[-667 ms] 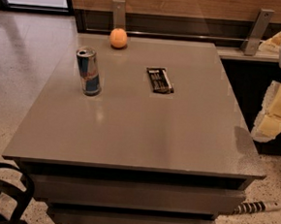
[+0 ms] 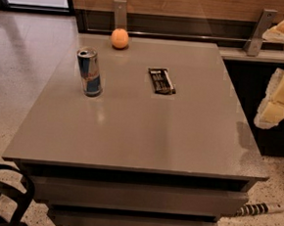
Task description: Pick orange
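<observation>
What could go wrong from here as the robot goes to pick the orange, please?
1. The orange sits right at the far edge of the table; being round, a nudge might roll it off.
2. The gripper hangs off the table's right side, far across from the orange; a low sweep could catch the dark snack bar or tip the upright can.
</observation>
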Controlling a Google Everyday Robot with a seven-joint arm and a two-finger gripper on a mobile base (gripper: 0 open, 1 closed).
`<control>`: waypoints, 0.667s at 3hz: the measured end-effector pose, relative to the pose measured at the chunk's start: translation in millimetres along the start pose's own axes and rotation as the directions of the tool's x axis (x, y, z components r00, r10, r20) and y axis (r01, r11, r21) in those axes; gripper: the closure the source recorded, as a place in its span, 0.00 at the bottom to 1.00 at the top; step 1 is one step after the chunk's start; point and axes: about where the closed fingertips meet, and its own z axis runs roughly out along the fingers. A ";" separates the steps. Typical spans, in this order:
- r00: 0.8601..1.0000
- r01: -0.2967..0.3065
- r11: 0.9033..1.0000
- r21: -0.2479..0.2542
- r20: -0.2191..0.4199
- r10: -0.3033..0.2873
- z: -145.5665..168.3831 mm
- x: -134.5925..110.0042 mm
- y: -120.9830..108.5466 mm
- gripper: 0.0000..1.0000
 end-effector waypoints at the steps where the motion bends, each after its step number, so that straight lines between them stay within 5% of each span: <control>1: 0.997 -0.006 0.998 0.061 0.079 0.001 3.1 -14.0 -39.2 0.00; 2: 0.971 -0.064 0.987 0.149 0.238 0.027 25.1 -37.9 -89.1 0.00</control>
